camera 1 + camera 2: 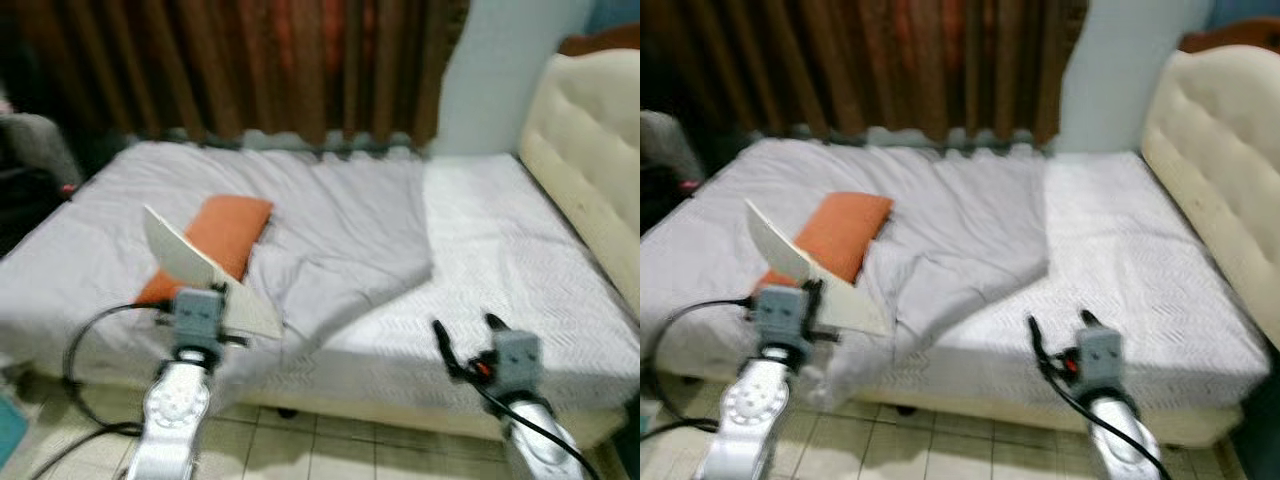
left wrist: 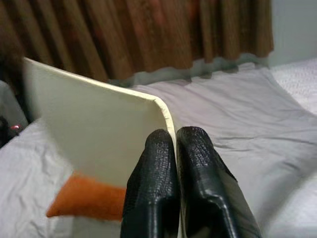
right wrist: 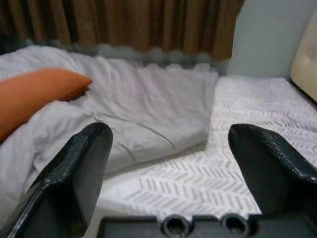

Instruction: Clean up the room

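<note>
My left gripper [image 1: 222, 296] is shut on a thin cream-white board [image 1: 200, 270], held tilted above the near left edge of the bed. In the left wrist view both black fingers [image 2: 163, 168] pinch the board's [image 2: 94, 129] edge. An orange pillow [image 1: 220, 240] lies on the bed just behind the board. A grey blanket [image 1: 320, 220] is rumpled over the left and middle of the bed. My right gripper [image 1: 468, 340] hovers open over the bed's near right edge, with nothing between its fingers [image 3: 74, 183].
The white patterned mattress sheet [image 1: 520, 260] is bare on the right. A cream padded headboard [image 1: 590, 160] stands at the right, brown curtains [image 1: 250, 60] behind. A black cable [image 1: 85, 340] loops beside my left arm. Tiled floor [image 1: 330, 450] lies below.
</note>
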You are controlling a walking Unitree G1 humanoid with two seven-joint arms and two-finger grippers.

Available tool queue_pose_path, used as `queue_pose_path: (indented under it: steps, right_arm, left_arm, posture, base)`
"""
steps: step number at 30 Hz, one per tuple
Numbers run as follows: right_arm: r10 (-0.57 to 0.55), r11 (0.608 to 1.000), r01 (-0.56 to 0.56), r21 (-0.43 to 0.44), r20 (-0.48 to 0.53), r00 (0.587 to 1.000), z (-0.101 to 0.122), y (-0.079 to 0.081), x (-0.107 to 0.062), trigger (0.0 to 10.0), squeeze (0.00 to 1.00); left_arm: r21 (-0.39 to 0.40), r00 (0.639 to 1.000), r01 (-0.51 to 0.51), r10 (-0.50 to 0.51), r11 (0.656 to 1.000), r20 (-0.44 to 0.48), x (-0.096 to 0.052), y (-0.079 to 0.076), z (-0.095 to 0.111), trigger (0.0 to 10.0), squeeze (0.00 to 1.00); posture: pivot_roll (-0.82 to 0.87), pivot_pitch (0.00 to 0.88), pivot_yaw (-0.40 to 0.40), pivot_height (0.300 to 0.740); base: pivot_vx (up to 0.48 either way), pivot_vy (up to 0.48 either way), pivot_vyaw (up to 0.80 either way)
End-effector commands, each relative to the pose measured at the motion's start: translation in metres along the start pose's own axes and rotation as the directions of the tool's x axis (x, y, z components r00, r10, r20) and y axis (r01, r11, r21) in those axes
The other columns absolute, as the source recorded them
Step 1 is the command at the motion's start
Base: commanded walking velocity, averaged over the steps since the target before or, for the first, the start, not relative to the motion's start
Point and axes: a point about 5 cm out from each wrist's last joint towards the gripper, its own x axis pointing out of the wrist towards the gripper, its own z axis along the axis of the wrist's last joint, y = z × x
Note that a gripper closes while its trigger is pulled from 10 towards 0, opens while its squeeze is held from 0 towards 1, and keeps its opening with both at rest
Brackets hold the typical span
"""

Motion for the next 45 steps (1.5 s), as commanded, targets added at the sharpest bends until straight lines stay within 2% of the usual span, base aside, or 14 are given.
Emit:
queue_pose_path:
  steps: [1,2,5,13,19,35,45]
  right_arm:
    - [0.028,0.999,-0.029,0.021,0.044,0.999,0.01,0.009,0.012,10.0,0.0]
    - [0.033,0.999,-0.034,0.018,0.047,0.998,0.011,0.012,0.016,10.0,0.0]
    - [0.037,0.999,-0.038,0.018,0.055,0.998,0.014,0.015,0.022,10.0,0.0]
    - [0.051,0.999,-0.052,0.005,0.054,0.997,0.017,0.017,0.021,10.0,0.0]
    - [0.035,0.999,-0.036,0.012,0.052,0.998,0.014,0.016,0.019,10.0,0.0]
    - [0.035,0.999,-0.035,0.003,0.037,0.999,0.012,0.017,0.019,10.0,0.0]
    - [0.062,0.998,-0.062,0.005,0.025,0.998,0.011,0.021,0.018,10.0,0.0]
  left_arm:
    - [0.046,0.997,0.001,-0.005,0.999,0.082,0.012,0.005,0.02,10.0,0.0]
    - [0.056,0.996,0.003,-0.008,0.998,0.089,0.018,0.007,0.023,10.0,0.0]
    - [0.064,0.996,0.01,-0.016,0.998,0.092,0.024,0.011,0.027,10.0,0.0]
    - [0.079,0.997,0.022,-0.027,0.997,0.068,0.028,0.018,0.027,10.0,0.0]
    - [0.08,0.998,0.042,-0.046,0.996,0.053,0.031,0.016,0.021,10.0,0.0]
    - [0.074,0.995,0.085,-0.088,0.994,0.039,0.034,0.009,0.017,10.0,0.0]
    - [0.077,0.995,0.09,-0.092,0.993,0.027,0.036,0.009,0.013,10.0,0.0]
  posture:
    - [0.0,0.0,0.037,0.74]
    - [0.0,0.0,0.04,0.74]
    - [-0.01,0.0,0.044,0.74]
    - [-0.02,0.0,0.058,0.74]
    - [-0.03,0.0,0.058,0.74]
    - [-0.04,0.0,0.06,0.74]
    - [-0.05,0.0,0.063,0.74]
  base:
    - [0.345,-0.33,0.61]
    - [0.349,-0.326,0.58]
    - [0.347,-0.328,0.38]
    - [0.357,-0.318,-0.25]
    - [0.369,-0.304,0.0]
    - [0.368,-0.303,-0.6]
    - [0.371,-0.3,0.0]
